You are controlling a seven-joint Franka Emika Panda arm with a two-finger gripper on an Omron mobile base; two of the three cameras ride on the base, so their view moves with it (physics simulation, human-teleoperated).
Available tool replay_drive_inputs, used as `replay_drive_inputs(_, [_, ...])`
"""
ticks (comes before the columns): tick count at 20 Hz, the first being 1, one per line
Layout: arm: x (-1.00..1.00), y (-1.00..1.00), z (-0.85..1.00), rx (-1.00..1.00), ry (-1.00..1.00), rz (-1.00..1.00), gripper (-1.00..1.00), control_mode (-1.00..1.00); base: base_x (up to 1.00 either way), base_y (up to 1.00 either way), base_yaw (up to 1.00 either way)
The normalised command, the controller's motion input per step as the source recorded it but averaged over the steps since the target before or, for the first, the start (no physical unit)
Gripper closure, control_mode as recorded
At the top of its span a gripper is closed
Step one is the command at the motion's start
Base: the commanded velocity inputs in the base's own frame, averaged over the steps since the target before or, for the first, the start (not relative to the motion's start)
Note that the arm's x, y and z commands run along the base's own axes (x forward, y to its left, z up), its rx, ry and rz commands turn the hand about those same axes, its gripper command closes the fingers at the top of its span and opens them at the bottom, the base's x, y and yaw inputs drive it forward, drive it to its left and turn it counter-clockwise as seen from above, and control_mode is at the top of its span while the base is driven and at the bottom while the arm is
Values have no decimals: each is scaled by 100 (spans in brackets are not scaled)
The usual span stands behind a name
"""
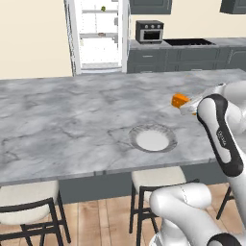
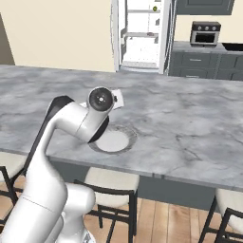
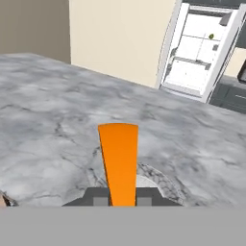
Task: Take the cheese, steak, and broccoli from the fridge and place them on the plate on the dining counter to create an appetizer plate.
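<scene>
**Cheese held over the bench, plate just below**

This is a kitchen with cream walls, dark cabinets at the back and a long grey marble bench [image 1: 72,120] in front. The cheese [image 1: 180,100] is a small orange wedge. It is up in the air over the bench, pinched in the tool [image 1: 186,104]. The tool is closed tight on the cheese, and in the hand view the orange piece [image 3: 119,163] stands up between the two dark tips, long and thin, pointing away from the hand.

The plate [image 1: 153,139] sits on the bench near its front edge. In the left base view the plate lies at about 7 o'clock from the cheese, near but not under it. In the hand view a bit of the plate's grey rim [image 3: 158,180] peeks out low down, just behind the cheese. So I think the cheese needs to go down and a little toward the plate before it is let go. The plate has no food on it yet.

The arm bends up from the base, folds at the elbow and reaches out flat over the bench, so the hand points across the top, not straight down.

Far back, at 12 o'clock, the white fridge [image 1: 98,36] stands open. A small green lump, likely the broccoli [image 1: 103,8], sits on a top shelf. Something small and dark is on the shelf below, too tiny to name. A small dark oven [image 1: 149,31] sits on the wall counter beside the fridge.
</scene>
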Motion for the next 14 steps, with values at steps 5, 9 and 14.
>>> replay_drive_inputs(5, [47,-19,-40,0,13,2,100,-100,0,0,0])
replay_drive_inputs(9, [37,-9,-46,0,3,4,100,-100,0,0,0])
replay_drive_inputs(14, [37,0,-52,0,0,3,100,-100,0,0,0])
